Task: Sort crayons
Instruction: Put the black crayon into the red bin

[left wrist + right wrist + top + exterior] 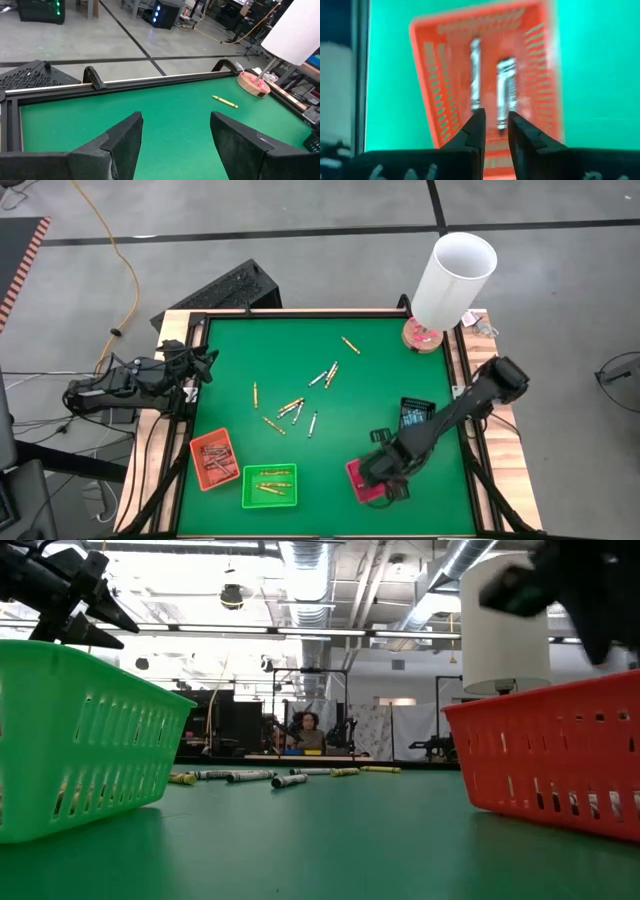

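— Where do the loose crayons (298, 404) lie?
— Scattered about the middle of the table (230, 350), one crayon (350, 345) apart, nearer the far edge.
— And the trays?
— Three trays along the near edge: one (214, 459) towards the left corner, another (269, 486) just right of it, a third (366, 481) further right under the right gripper (383, 478). A fourth (415, 414) sits by the right edge. The lamp (447, 285) stands at the far right corner.

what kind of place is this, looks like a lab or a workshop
Probably a robotics lab or workshop: exposed ceiling ducts, taped lines on a concrete floor, a computer tower and equipment racks behind the green table.
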Tool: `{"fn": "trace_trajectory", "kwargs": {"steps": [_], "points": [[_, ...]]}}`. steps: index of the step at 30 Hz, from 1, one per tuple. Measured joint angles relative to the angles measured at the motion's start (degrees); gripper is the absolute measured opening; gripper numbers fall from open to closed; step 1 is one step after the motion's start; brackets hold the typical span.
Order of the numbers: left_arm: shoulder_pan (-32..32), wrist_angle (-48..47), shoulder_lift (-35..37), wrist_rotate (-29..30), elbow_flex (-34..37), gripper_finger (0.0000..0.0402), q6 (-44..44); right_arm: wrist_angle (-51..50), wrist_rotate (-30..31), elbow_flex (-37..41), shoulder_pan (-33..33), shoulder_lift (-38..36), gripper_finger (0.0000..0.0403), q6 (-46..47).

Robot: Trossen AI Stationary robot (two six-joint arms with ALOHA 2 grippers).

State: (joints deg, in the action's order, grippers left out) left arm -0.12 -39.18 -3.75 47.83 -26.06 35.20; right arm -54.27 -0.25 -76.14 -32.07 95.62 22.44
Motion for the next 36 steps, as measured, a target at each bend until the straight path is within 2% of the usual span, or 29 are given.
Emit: {"fn": "trace_trajectory", "kwargs": {"steps": [5, 11, 15, 23, 26, 29, 33, 36], "points": [[0.0, 0.0, 0.0, 0.0, 0.0, 0.0223, 0.0, 2.6, 8.0, 0.0, 4.8, -7.9, 0.0079, -1.8], [0.0, 0.0, 0.0, 0.0, 0.0, 0.0223, 0.0, 12.0, 20.1, 0.0, 13.3, -13.7, 0.0079, -15.3], [0.0, 0.0, 0.0, 0.0, 0.0, 0.0223, 0.0, 20.8, 23.0, 0.0, 20.1, -14.0, 0.0079, -23.5], [0.0, 0.0, 0.0, 0.2, 0.0, 0.0223, -0.2, 31.9, 18.2, 0.0, 32.5, -8.4, 0.0079, -32.4], [0.0, 0.0, 0.0, 0.2, 0.0, 0.0223, -0.2, 34.9, 10.0, 0.0, 36.7, -4.9, 0.0079, -33.3], [0.0, 0.0, 0.0, 0.2, 0.0, 0.0223, -0.2, 36.4, 2.6, 0.0, 39.5, -0.3, 0.0079, -38.1], [0.0, -0.2, 0.0, 0.2, 0.0, 0.0223, -0.2, 35.7, 1.5, -0.5, 41.0, 5.3, 0.0079, -45.1], [0.0, -0.4, 0.0, 0.2, 0.0, 0.0223, -0.2, 34.7, 1.6, -2.2, 42.2, 9.3, 0.0079, -47.0]]}}
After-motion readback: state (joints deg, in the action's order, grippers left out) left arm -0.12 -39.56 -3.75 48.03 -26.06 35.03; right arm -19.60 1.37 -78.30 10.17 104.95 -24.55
